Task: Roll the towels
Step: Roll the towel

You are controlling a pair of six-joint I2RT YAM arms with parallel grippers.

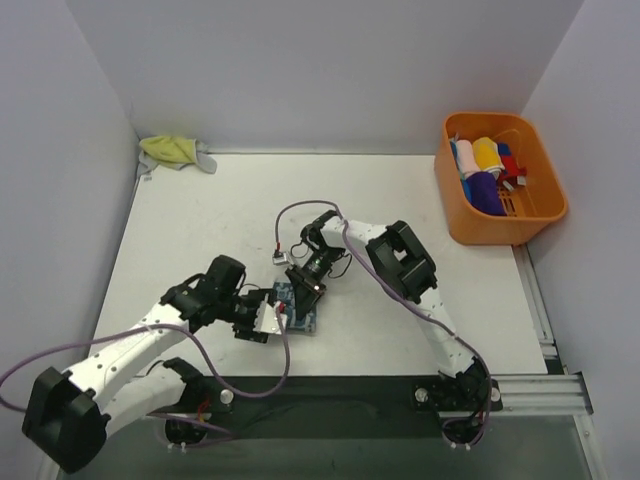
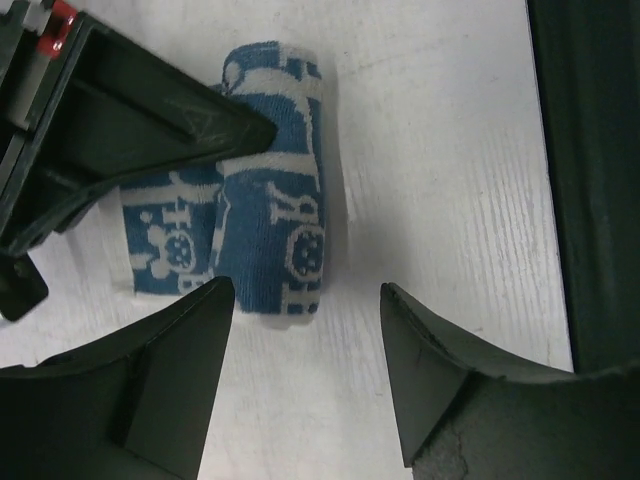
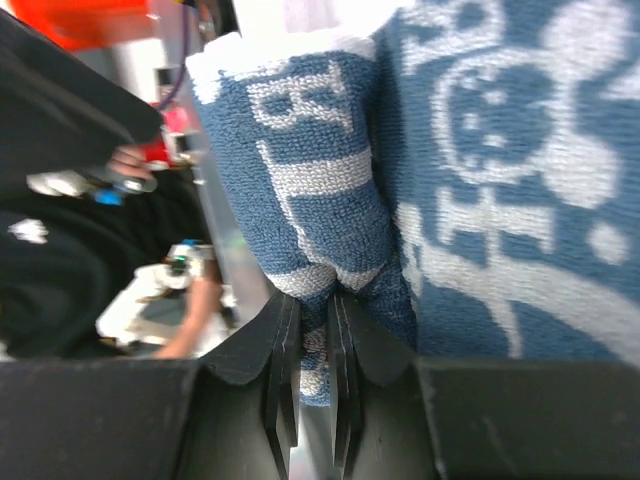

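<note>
The blue-and-white patterned towel [image 1: 297, 308] lies partly rolled on the white table near the front edge. In the left wrist view the towel [image 2: 272, 200] is a thick roll with a flat part to its left. My right gripper [image 3: 313, 312] is shut on a fold of the towel [image 3: 330, 180], and its dark finger [image 2: 150, 125] presses on the roll from the upper left. My left gripper [image 2: 305, 300] stands open just short of the roll's end, with only bare table between its fingers. The pale yellow-green towel [image 1: 175, 151] lies crumpled in the far left corner.
An orange basket [image 1: 540, 215] holding several rolled cloths stands at the far right. White walls close in the table on the left, back and right. A dark rail [image 1: 350, 395] runs along the near edge by the arm bases.
</note>
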